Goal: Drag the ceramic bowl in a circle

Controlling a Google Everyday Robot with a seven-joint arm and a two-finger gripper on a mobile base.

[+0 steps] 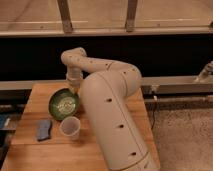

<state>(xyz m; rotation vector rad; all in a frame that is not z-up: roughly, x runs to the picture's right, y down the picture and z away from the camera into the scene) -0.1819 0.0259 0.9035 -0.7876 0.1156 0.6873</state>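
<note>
**Gripper at the bowl's upper right rim, left of centre in frame**

From my remote seat I see the ceramic bowl (63, 104) held tilted by its rim over the wooden table (35, 150) at the left of the frame, a little below mid-height. It is glossy green with a darker rim, and pale speckles show inside it. The white arm (107, 115) fills the middle of the frame, bends up and over to the left, and comes down at the bowl's upper right edge. The gripper (74, 89) is right at that rim, mostly hidden by the wrist; its fingers are pressed together, and they pinch the rim. A translucent white cup (69, 127) stands upright just below the bowl, toward lower right of it. A blue-grey sponge (44, 129) lies left of the cup, apart from the bowl. Behind the table runs a dark wall with a metal rail (175, 84).
</note>
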